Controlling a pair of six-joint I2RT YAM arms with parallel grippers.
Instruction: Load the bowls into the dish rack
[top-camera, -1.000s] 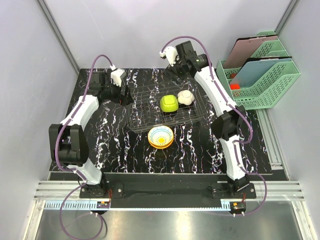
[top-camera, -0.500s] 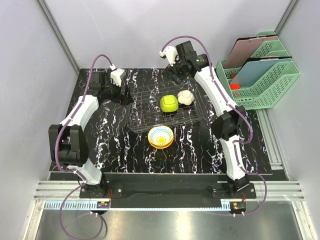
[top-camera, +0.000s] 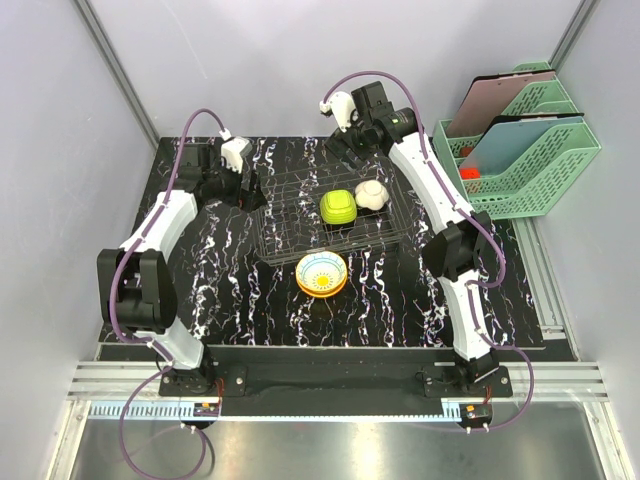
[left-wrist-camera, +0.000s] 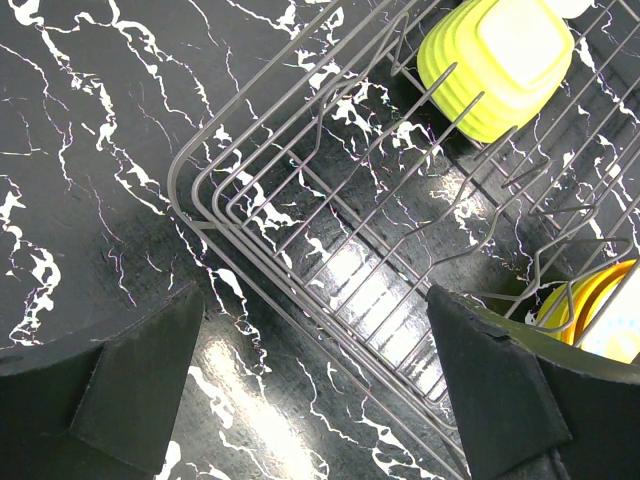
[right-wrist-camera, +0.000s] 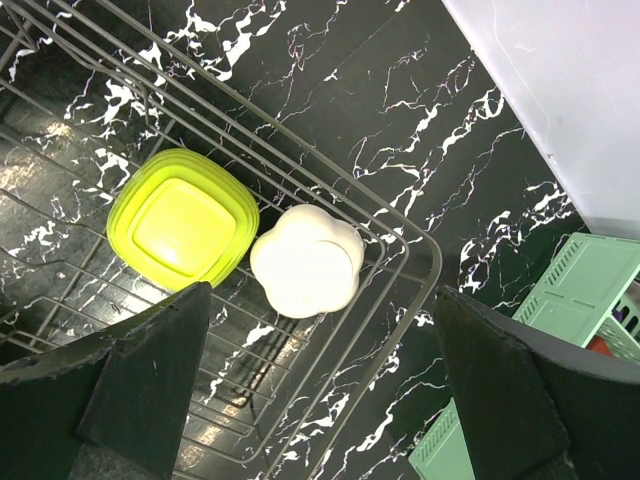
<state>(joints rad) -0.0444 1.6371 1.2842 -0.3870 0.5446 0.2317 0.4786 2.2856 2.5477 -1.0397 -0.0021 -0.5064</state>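
The wire dish rack (top-camera: 290, 215) stands mid-table. A lime green bowl (top-camera: 338, 207) and a white bowl (top-camera: 372, 195) lie upside down inside it, side by side at its right half. A cream bowl with an orange rim (top-camera: 321, 274) sits upright on the table just in front of the rack. My left gripper (top-camera: 254, 192) hovers open over the rack's left end, with the rack corner (left-wrist-camera: 200, 215) and the lime bowl (left-wrist-camera: 497, 60) below. My right gripper (top-camera: 347, 145) hangs open above the rack's far side, looking down on the lime bowl (right-wrist-camera: 183, 228) and the white bowl (right-wrist-camera: 306, 262).
Green mesh file trays (top-camera: 520, 150) stand at the back right, on the black marbled mat (top-camera: 230, 280); one tray's edge (right-wrist-camera: 580, 290) shows in the right wrist view. Grey walls close in the back and sides.
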